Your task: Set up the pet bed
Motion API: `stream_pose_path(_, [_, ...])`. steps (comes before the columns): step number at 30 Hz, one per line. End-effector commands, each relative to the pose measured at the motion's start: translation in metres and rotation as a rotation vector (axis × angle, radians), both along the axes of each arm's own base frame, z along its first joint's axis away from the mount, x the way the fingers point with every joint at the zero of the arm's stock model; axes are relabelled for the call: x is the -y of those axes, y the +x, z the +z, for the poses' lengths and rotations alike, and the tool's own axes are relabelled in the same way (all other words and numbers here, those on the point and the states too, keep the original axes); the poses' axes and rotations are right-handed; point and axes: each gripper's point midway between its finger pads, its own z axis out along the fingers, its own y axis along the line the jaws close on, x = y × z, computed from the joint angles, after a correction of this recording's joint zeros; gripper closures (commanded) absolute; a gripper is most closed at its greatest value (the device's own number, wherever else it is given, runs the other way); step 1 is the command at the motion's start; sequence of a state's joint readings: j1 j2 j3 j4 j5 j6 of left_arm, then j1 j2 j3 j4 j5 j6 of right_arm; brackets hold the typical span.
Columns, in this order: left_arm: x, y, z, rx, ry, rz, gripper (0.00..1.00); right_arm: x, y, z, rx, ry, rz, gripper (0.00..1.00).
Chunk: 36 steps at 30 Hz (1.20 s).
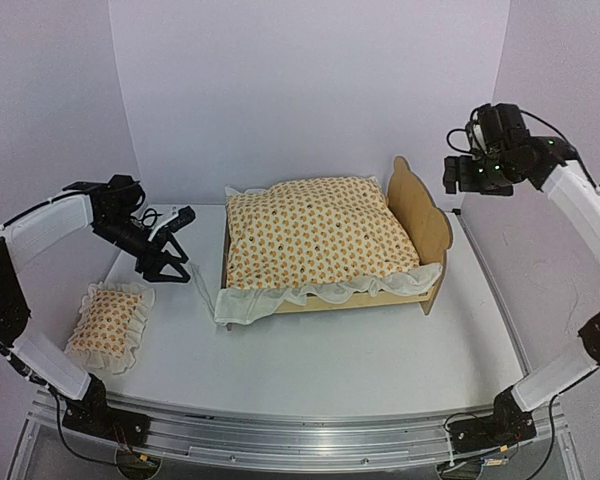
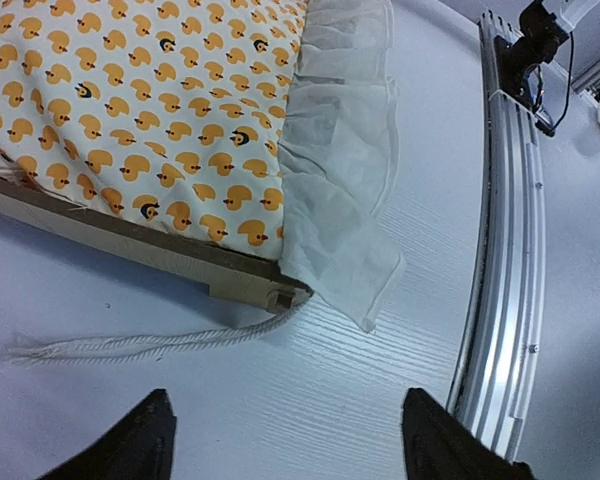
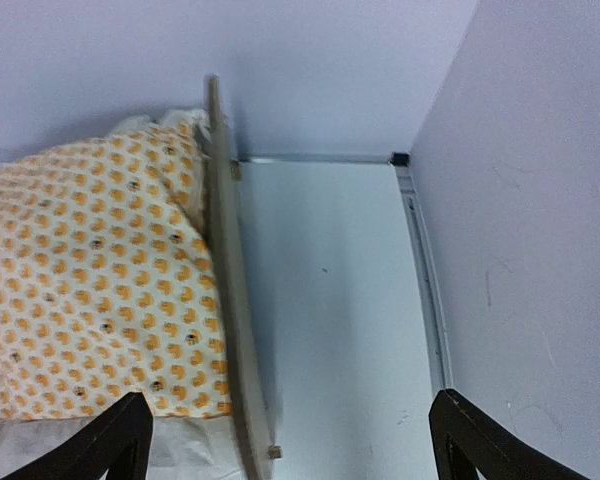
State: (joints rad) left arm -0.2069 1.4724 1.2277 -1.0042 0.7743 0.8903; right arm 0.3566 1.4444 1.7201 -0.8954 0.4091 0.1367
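Ahead of the left jaws, which stand spread over the bare white counter (image 2: 280,380) with nothing between them, lies a foot corner of the small light plywood pet bed (image 2: 150,243). A cream orange-patterned cushion (image 2: 130,110) fills the bed, and its sheer ruffle (image 2: 340,180) spills over that corner. A white twisted cord (image 2: 150,343) trails across the counter just beyond the fingertips. Between the right jaws, also spread wide and empty, the bed's tall scalloped wooden headboard (image 3: 230,300) shows edge-on, farther off. A small matching ruffled pillow (image 1: 108,322) lies nearer the arm bases than the left jaws, well apart.
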Motion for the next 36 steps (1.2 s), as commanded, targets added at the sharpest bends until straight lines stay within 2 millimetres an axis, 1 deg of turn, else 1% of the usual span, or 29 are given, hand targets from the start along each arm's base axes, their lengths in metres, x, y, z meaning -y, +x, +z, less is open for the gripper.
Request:
stream_pose_path(1, [0.001, -0.023, -0.026, 0.196, 0.008, -0.154, 0.33, -0.131, -0.048, 0.033, 0.162, 0.111, 0.426, 0.07])
stream_pose_path(2, [0.002, -0.025, -0.028, 0.222, -0.008, -0.156, 0.32, -0.174, -0.061, 0.026, 0.154, 0.163, 0.587, 0.09])
stream_pose_path(3, [0.003, -0.026, -0.030, 0.243, -0.023, -0.153, 0.31, -0.213, -0.075, 0.022, 0.158, 0.209, 0.730, 0.10])
stream_pose_path(4, [0.005, -0.028, -0.035, 0.254, -0.037, -0.153, 0.30, -0.244, -0.082, 0.017, 0.165, 0.232, 0.824, 0.11])
stream_pose_path(5, [0.006, -0.031, -0.041, 0.267, -0.047, -0.159, 0.30, -0.274, -0.091, 0.008, 0.157, 0.241, 0.909, 0.12])
stream_pose_path(6, [0.008, -0.032, -0.046, 0.297, -0.049, -0.173, 0.28, -0.307, -0.101, -0.008, 0.133, 0.233, 1.002, 0.13])
stream_pose_path(7, [0.011, -0.033, -0.052, 0.319, -0.044, -0.188, 0.27, -0.330, -0.106, -0.012, 0.146, 0.213, 1.064, 0.13])
stream_pose_path(8, [0.013, -0.034, -0.062, 0.336, -0.023, -0.196, 0.26, -0.350, -0.108, -0.031, 0.124, 0.183, 1.104, 0.11])
stream_pose_path(9, [0.014, -0.031, -0.071, 0.364, -0.003, -0.199, 0.26, -0.367, -0.108, -0.044, 0.104, 0.170, 1.138, 0.10])
stream_pose_path(10, [0.015, -0.028, -0.078, 0.391, 0.015, -0.201, 0.26, -0.382, -0.109, -0.057, 0.085, 0.159, 1.171, 0.08])
stream_pose_path(11, [0.016, -0.027, -0.083, 0.410, 0.020, -0.206, 0.26, -0.392, -0.111, -0.065, 0.073, 0.163, 1.204, 0.08])
stream_pose_path(12, [0.017, -0.025, -0.088, 0.426, 0.025, -0.215, 0.26, -0.403, -0.111, -0.080, 0.047, 0.161, 1.233, 0.07])
stream_pose_path(15, [0.021, -0.020, -0.096, 0.427, 0.017, -0.245, 0.30, -0.423, -0.106, -0.111, 0.008, 0.148, 1.268, 0.06])
stream_pose_path(17, [0.027, -0.021, -0.103, 0.426, 0.009, -0.286, 0.33, -0.433, -0.100, -0.138, -0.027, 0.128, 1.275, 0.06])
stream_pose_path(18, [0.030, -0.021, -0.106, 0.429, 0.008, -0.303, 0.35, -0.437, -0.096, -0.148, -0.036, 0.117, 1.272, 0.07])
stream_pose_path(19, [0.033, -0.020, -0.110, 0.439, 0.014, -0.315, 0.37, -0.440, -0.090, -0.153, -0.036, 0.107, 1.254, 0.08])
stream_pose_path(20, [0.037, -0.021, -0.116, 0.430, 0.018, -0.329, 0.39, -0.442, -0.084, -0.165, -0.050, 0.093, 1.230, 0.11])
stream_pose_path(22, [0.045, -0.020, -0.123, 0.412, 0.012, -0.342, 0.42, -0.445, -0.077, -0.178, -0.059, 0.072, 1.211, 0.20])
stream_pose_path(25, [0.053, -0.010, -0.130, 0.379, 0.004, -0.315, 0.46, -0.444, -0.074, -0.192, -0.078, 0.052, 1.204, 0.41])
stream_pose_path(26, [0.054, -0.006, -0.131, 0.380, 0.007, -0.304, 0.48, -0.443, -0.074, -0.195, -0.083, 0.050, 1.208, 0.46])
stream_pose_path(27, [0.054, -0.002, -0.131, 0.387, 0.011, -0.299, 0.50, -0.442, -0.076, -0.197, -0.094, 0.054, 1.223, 0.46])
stream_pose_path(28, [0.055, 0.001, -0.132, 0.394, 0.013, -0.297, 0.51, -0.441, -0.079, -0.200, -0.107, 0.065, 1.242, 0.43])
stream_pose_path(30, [0.056, 0.003, -0.134, 0.393, 0.015, -0.298, 0.51, -0.440, -0.090, -0.202, -0.151, 0.126, 1.293, 0.32])
stream_pose_path(31, [0.056, 0.003, -0.135, 0.392, 0.015, -0.301, 0.52, -0.440, -0.092, -0.203, -0.171, 0.152, 1.304, 0.30])
stream_pose_path(33, [0.056, 0.004, -0.139, 0.392, 0.017, -0.306, 0.58, -0.441, -0.096, -0.210, -0.199, 0.173, 1.323, 0.29])
stream_pose_path(36, [0.056, 0.002, -0.145, 0.407, 0.020, -0.326, 0.67, -0.442, -0.088, -0.229, -0.228, 0.162, 1.292, 0.32])
